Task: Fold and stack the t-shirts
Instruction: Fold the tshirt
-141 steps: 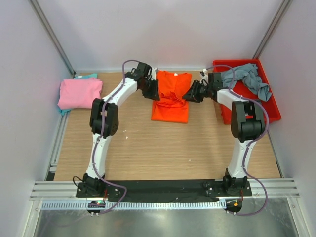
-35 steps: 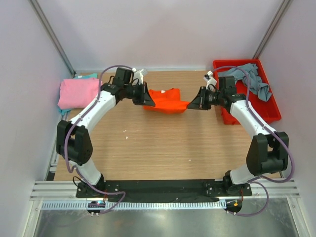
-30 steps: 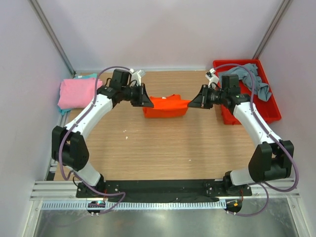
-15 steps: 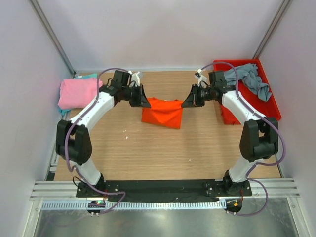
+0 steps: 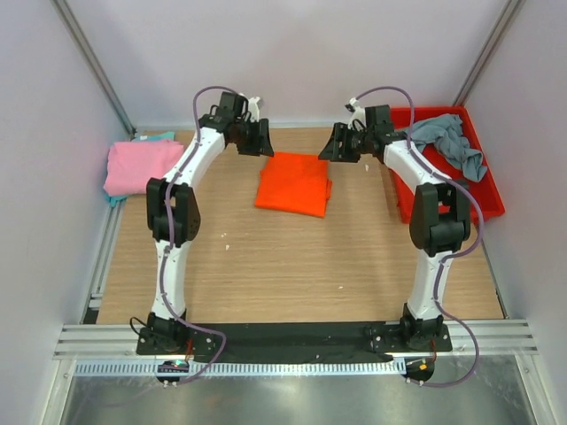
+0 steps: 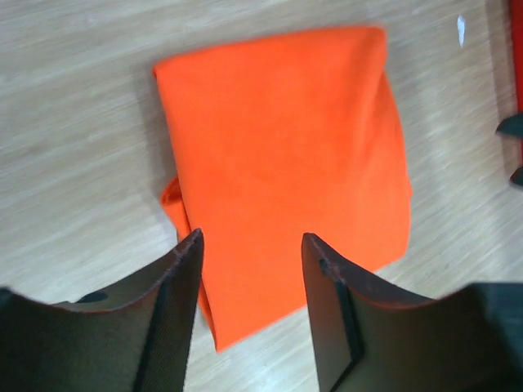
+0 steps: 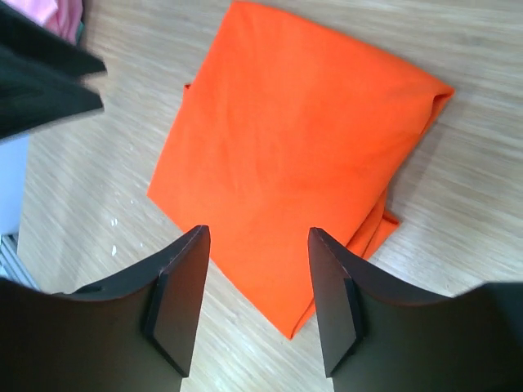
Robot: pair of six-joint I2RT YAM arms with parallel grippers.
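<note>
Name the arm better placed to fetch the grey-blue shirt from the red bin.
Right, likely: the right claw, open and empty, hangs nearer the red bin holding the grey-blue shirt; the left claw sits beyond the orange shirt.

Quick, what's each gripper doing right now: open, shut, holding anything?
Left gripper: open, holding nothing, above the folded orange t-shirt.
Right gripper: open, holding nothing, above the same shirt.

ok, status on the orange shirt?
Left gripper, right gripper open, empty. Orange t-shirt folded, flat on table, not yet stacked. Nothing on it.
</note>
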